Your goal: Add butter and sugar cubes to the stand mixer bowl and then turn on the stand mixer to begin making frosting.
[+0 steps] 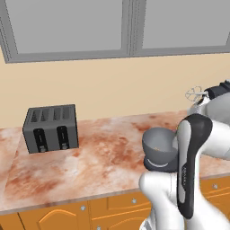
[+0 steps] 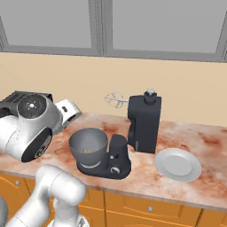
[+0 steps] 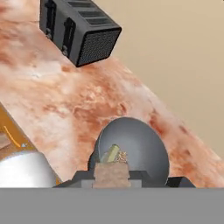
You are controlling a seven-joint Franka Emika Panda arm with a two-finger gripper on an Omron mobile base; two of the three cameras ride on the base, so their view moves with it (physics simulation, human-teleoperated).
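Hand view: the gripper (image 3: pixel 110 178) is closed narrowly on a tan, speckled sugar cube (image 3: pixel 110 172), with the dark finger tips pressed against its two sides. Beyond it lies the stand mixer bowl (image 3: pixel 146 148), a deep round bowl of smooth grey metal. Inside it rest the butter (image 3: pixel 112 153), a small pale yellow-olive stick, and what looks like a second grainy cube (image 3: pixel 123 156) beside it.

Right base view: the bowl sits on the base of the stand mixer (image 2: pixel 144 122), a blocky charcoal-black machine. Its head is tilted up, and a silver wire whisk (image 2: pixel 115 99) sticks out above the bowl. A flat white plate (image 2: pixel 188 173) lies just beside the mixer. The counter (image 1: pixel 103 152) is mottled reddish stone, and a dark grey four-slot toaster (image 1: pixel 50 129) stands well apart to the left.

The held cube seems to line up with the bowl's near rim. Released here, it might strike that hard, smooth edge and bounce onto the counter. The bulky hand could also knock the raised whisk. The small round knob (image 2: pixel 115 170) may slip under a glancing touch.
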